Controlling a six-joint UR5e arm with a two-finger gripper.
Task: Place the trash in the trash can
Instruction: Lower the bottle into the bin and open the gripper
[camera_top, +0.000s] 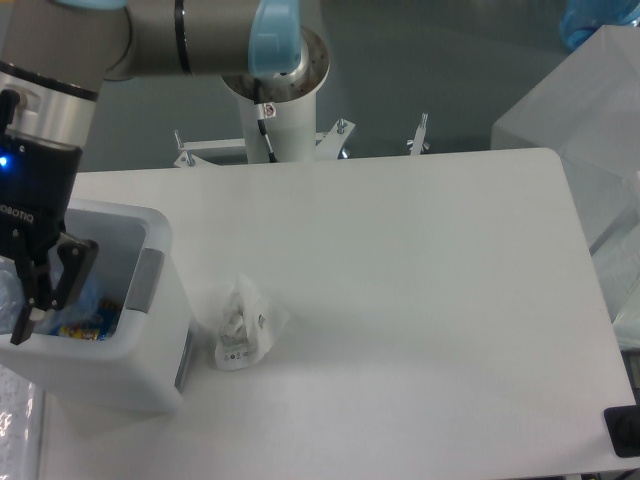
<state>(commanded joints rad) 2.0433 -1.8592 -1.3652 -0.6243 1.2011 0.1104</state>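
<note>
Since the gripper (40, 295) is hung over the bin (150, 330) mouth with fingers spread and nothing visibly pinched, a drop-off position is judged likely. Inside the bin, blue-and-yellow material (85, 318) is seen; whether the bottle is among it cannot be told. The wrapper (240, 325) is left on the table (420, 300), just beside the bin's right wall, near the grey patch (148, 285). That piece is judged still outstanding.

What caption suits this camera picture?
Robot claw poised over the white trash can; crumpled plastic wrapper waits beside it on the table.
</note>
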